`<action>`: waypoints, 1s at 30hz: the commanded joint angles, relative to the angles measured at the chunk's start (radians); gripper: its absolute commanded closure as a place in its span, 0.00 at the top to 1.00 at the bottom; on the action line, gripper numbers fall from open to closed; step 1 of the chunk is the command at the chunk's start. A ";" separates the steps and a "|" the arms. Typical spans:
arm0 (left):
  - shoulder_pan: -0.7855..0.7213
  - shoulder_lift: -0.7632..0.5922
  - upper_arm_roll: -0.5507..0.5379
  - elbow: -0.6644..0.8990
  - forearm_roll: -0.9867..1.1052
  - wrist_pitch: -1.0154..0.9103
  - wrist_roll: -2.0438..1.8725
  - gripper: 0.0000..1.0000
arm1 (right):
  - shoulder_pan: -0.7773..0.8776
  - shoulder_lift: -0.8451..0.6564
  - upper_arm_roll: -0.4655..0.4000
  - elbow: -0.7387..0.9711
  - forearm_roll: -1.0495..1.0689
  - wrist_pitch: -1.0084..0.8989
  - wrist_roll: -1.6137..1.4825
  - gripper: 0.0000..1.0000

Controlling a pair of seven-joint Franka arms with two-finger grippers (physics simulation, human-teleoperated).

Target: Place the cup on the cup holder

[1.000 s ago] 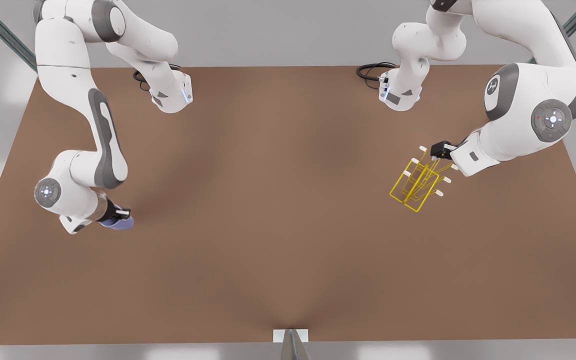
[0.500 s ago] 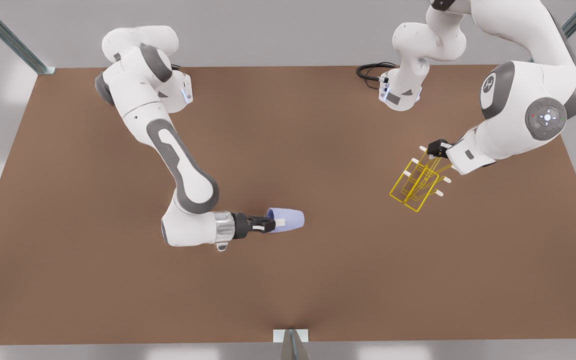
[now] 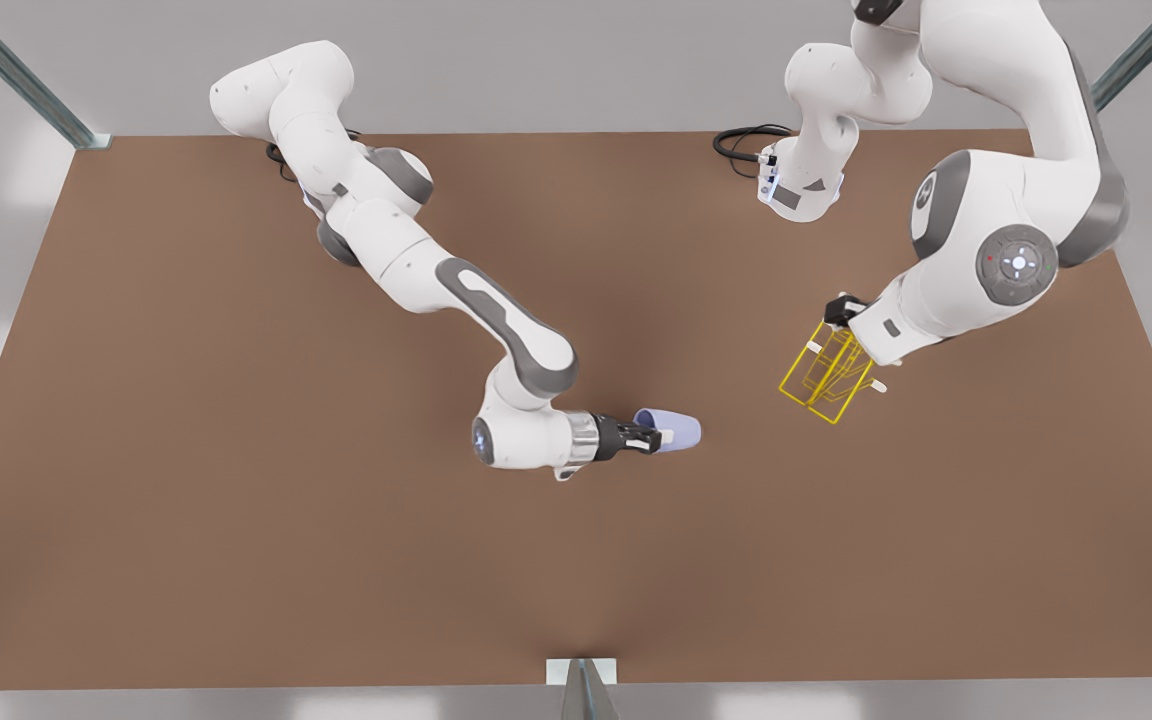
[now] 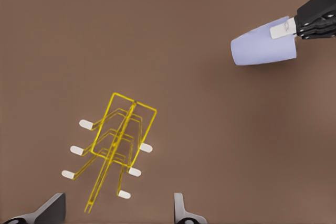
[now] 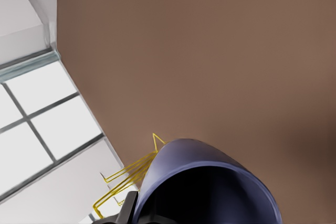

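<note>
sideways, right gripper [image 3: 658, 439] clamps cup [image 3: 677, 429]; left gripper [image 3: 839, 311] spread above cup holder [image 3: 824, 372].

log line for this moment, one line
right gripper: shut on cup | left gripper: open above cup holder | cup not yet on holder

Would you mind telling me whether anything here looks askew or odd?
Only the pale lavender tapered cup: it lies sideways in the right gripper, mouth facing the wrist, away from the yellow wire rack. The left gripper hovers open over the rack.
</note>
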 commanded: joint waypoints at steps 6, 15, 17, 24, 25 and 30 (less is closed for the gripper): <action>-0.041 0.008 0.000 0.000 0.010 0.022 -0.372 1.00 | -0.010 0.000 0.000 -0.012 -0.146 -0.049 0.391 1.00; -0.179 0.097 -0.001 -0.058 -0.001 0.146 -1.095 1.00 | -0.081 -0.046 -0.011 -0.031 -0.341 -0.244 0.360 1.00; -0.222 0.183 -0.001 -0.052 -0.008 0.268 -1.527 1.00 | -0.122 -0.116 -0.026 -0.041 -0.372 -0.350 0.356 1.00; -0.232 0.381 0.000 0.072 -0.047 0.469 -2.558 1.00 | -0.335 -1.015 -0.511 -0.913 -0.660 -0.451 -0.560 1.00; -0.236 0.456 0.000 0.169 -0.047 0.467 -2.722 1.00 | -0.325 -1.133 -0.595 -0.999 -0.655 -0.465 -0.657 1.00; -0.233 0.455 -0.067 0.095 -0.091 0.783 -3.164 1.00 | -0.334 -1.167 -0.604 -0.973 -0.661 -0.514 -0.687 1.00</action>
